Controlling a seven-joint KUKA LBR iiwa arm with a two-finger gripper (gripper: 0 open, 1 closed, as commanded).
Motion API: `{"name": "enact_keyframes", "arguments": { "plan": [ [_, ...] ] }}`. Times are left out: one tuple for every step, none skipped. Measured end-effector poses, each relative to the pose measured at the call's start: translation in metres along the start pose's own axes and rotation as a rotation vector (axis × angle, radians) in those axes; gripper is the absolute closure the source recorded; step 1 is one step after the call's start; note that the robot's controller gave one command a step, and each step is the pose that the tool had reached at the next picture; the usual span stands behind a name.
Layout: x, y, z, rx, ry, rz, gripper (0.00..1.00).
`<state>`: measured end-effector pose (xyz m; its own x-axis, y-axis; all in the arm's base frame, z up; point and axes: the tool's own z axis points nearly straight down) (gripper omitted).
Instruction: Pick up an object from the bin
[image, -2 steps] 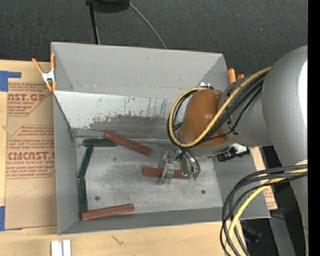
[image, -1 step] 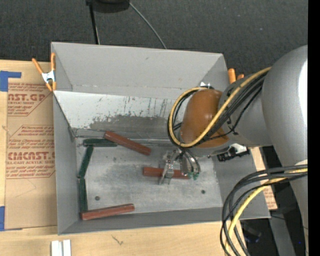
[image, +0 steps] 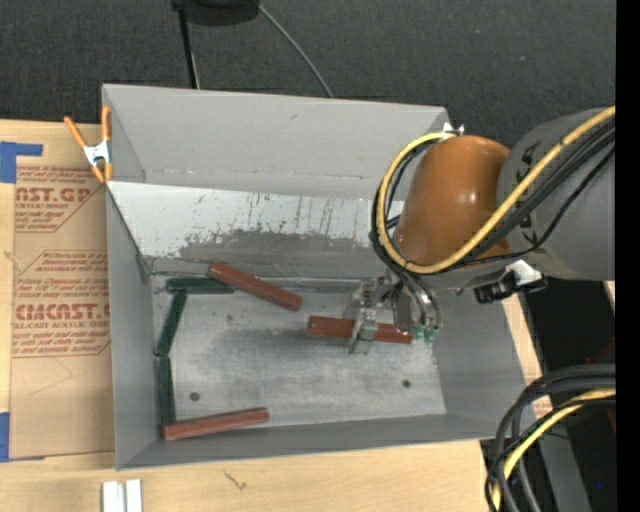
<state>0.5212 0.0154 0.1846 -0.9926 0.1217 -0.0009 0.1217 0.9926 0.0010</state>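
My gripper (image: 364, 334) is low over the right part of the bin floor, under the orange cover. Its fingers stand around a short reddish-brown stick (image: 328, 326) that lies flat, running left to right. The stick's right end passes behind the fingers and pokes out at the far side. Up and to the left, another reddish-brown stick (image: 254, 286) lies slanted near the back wall.
Another reddish-brown stick (image: 215, 424) lies along the front wall at the left. Dark green sticks lie at the left: one along the back (image: 198, 286), one slanted (image: 170, 322), one upright by the left wall (image: 163, 388).
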Motion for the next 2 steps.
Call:
{"name": "enact_keyframes", "arguments": {
  "plan": [
    [0.000,0.000,0.000,0.000,0.000,0.000,1.00],
    [-0.031,-0.006,-0.141,0.001,-0.007,-0.307,1.00]
  ]
}}
